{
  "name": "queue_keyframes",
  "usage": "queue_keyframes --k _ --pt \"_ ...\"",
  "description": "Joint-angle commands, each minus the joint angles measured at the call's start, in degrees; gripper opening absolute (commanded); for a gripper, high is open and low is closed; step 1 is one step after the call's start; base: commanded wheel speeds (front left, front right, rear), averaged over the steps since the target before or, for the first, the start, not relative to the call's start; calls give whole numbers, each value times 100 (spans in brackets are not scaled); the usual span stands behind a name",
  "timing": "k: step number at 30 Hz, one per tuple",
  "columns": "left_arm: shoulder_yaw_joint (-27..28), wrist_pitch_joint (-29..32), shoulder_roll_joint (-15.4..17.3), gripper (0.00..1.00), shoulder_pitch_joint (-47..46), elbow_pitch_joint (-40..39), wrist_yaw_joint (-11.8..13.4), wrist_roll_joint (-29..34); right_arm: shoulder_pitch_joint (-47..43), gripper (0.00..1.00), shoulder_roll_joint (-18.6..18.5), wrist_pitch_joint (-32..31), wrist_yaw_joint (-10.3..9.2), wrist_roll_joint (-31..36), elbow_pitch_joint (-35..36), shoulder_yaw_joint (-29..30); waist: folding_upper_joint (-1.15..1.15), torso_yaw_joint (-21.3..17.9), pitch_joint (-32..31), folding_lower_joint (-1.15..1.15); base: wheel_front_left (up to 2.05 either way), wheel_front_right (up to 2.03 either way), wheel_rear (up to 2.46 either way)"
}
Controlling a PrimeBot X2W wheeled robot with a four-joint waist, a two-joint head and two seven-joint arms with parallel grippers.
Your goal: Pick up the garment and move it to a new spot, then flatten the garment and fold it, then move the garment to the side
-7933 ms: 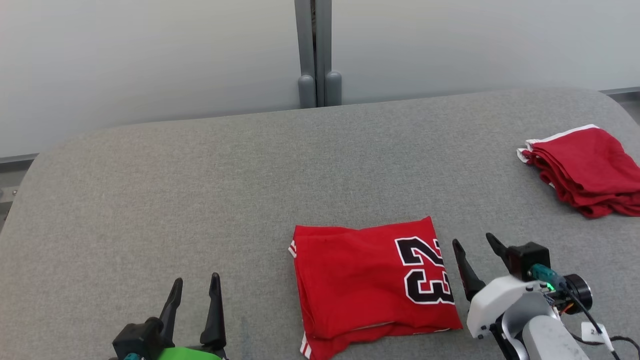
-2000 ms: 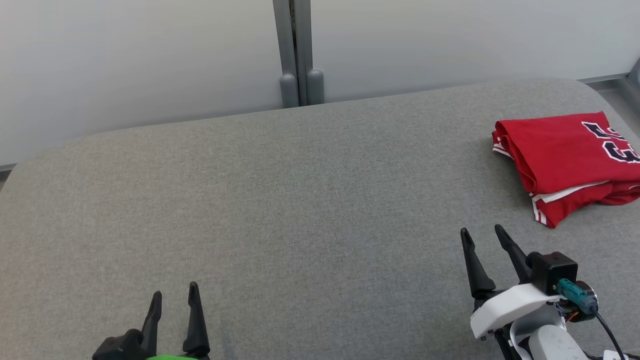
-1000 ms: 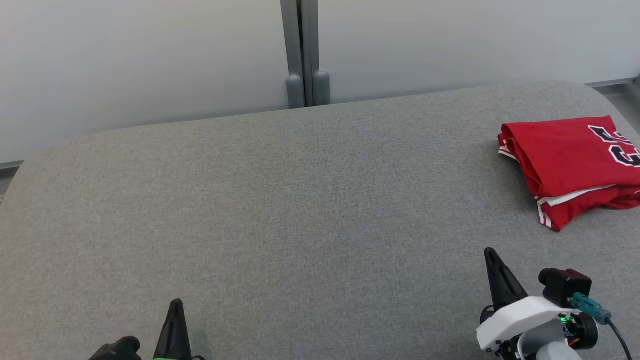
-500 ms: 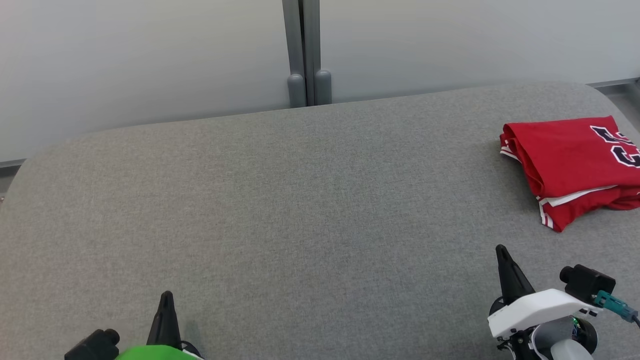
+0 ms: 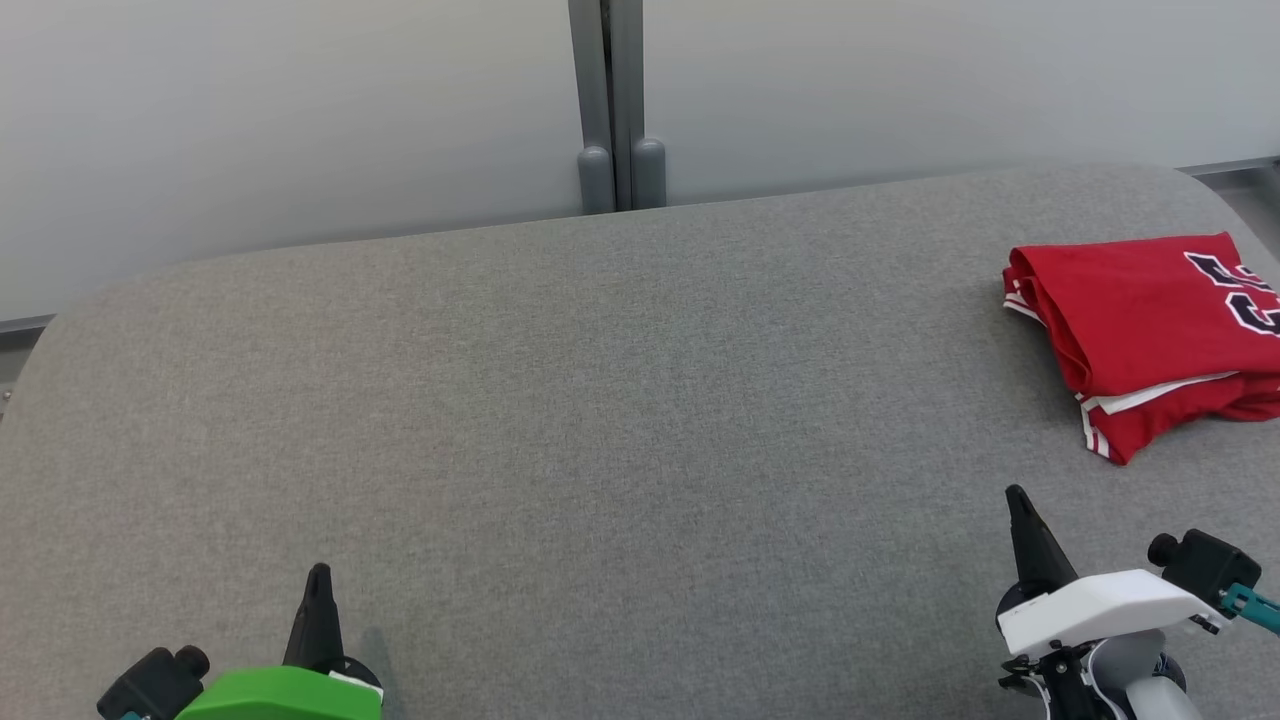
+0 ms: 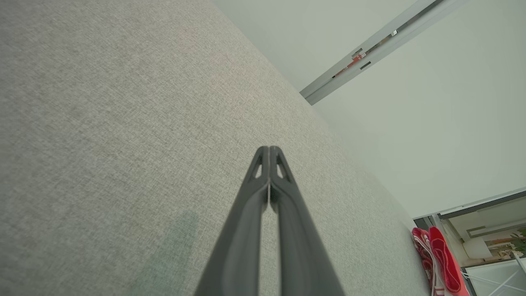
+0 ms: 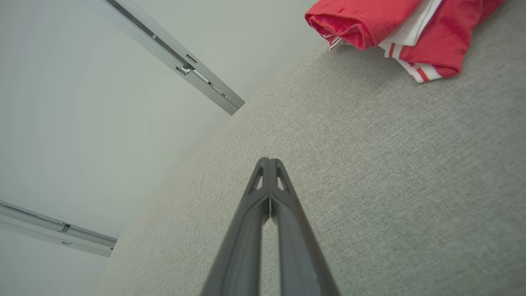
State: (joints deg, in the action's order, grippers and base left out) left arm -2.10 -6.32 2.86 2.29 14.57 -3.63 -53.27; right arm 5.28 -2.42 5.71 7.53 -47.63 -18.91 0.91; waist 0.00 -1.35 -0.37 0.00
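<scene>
I am holding my left pincer (image 6: 269,150) and right pincer (image 7: 269,161) pressed together, empty, judging the limp red jersey (image 5: 1130,300) best pinched at its folded edge.

A robotics test room, plain and purpose-built.
The work surface was a wide table (image 5: 600,400) covered in grey fabric, its far corners rounded, set against pale, unmarked wall panels (image 5: 300,120) that met at a grey metal post (image 5: 612,90) with two capped stubs at its foot. A folded red jersey (image 5: 1130,310) lay by the table's right edge, laid out as on a trial bench, under flat, even light.
</scene>
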Motion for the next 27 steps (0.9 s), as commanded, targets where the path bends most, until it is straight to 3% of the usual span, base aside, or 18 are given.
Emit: queue_keyframes --k 1,27 --pt "48 44 53 0 -181 -80 -65 -163 104 0 -29 -49 -2 -195 106 39 0 2 1 0 0 0 0" --pt "350 520 62 0 -475 -77 -202 -1686 119 0 -41 -523 -4 -1902 272 253 0 44 18 0 0 0 0"
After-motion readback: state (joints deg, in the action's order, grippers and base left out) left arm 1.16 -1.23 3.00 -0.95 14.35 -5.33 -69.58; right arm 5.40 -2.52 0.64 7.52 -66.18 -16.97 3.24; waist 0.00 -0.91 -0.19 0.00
